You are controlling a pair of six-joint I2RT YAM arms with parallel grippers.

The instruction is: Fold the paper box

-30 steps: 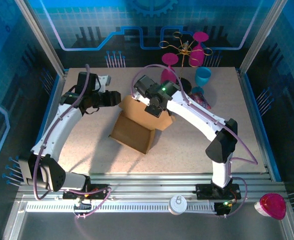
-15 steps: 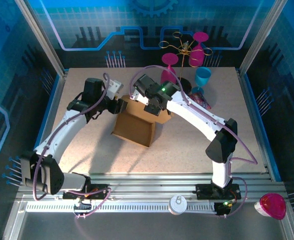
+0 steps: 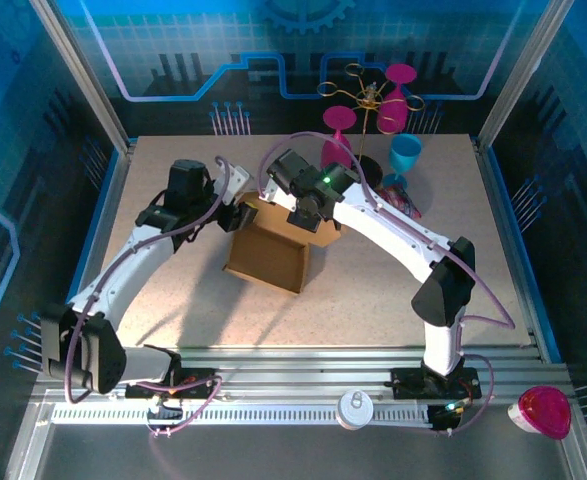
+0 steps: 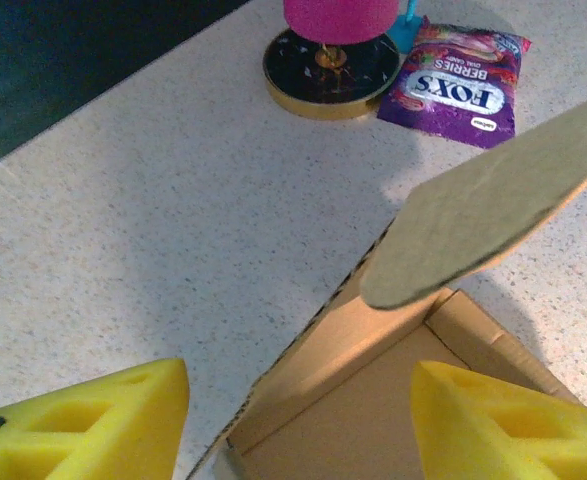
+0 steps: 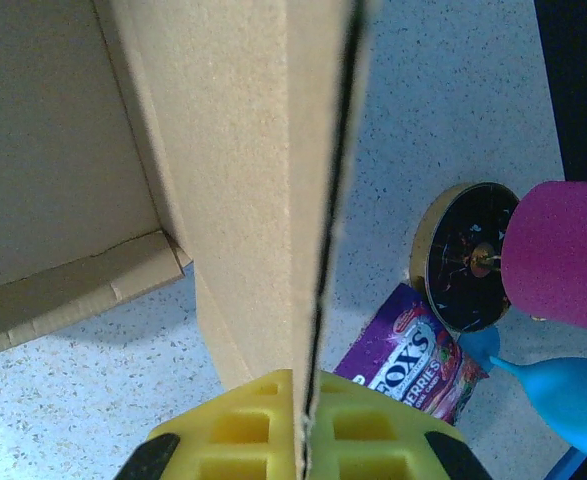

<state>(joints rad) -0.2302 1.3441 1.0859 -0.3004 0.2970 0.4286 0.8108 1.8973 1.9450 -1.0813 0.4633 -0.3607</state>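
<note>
The brown paper box (image 3: 270, 253) lies partly folded at the middle of the table, one panel flat and its far part raised. My right gripper (image 3: 310, 218) is shut on the edge of a raised wall of the paper box (image 5: 243, 180), its yellow pads (image 5: 243, 425) pressed on both sides of the board. My left gripper (image 3: 241, 207) is at the box's far left corner, open. In the left wrist view its yellow fingers (image 4: 93, 425) straddle the box's edge (image 4: 333, 370), and a rounded flap (image 4: 493, 205) sticks out above.
A purple snack packet (image 4: 458, 85) lies on the table beyond the box. Beside it stands a gold-rimmed stand base (image 4: 328, 65) with magenta cups (image 3: 401, 90) and a blue cup (image 3: 406, 153). A pink object (image 3: 543, 410) sits at the near right rail.
My left gripper has moved right, up to the box's far left corner. The box has turned and its flat panel has drawn in. The right gripper has kept its hold.
</note>
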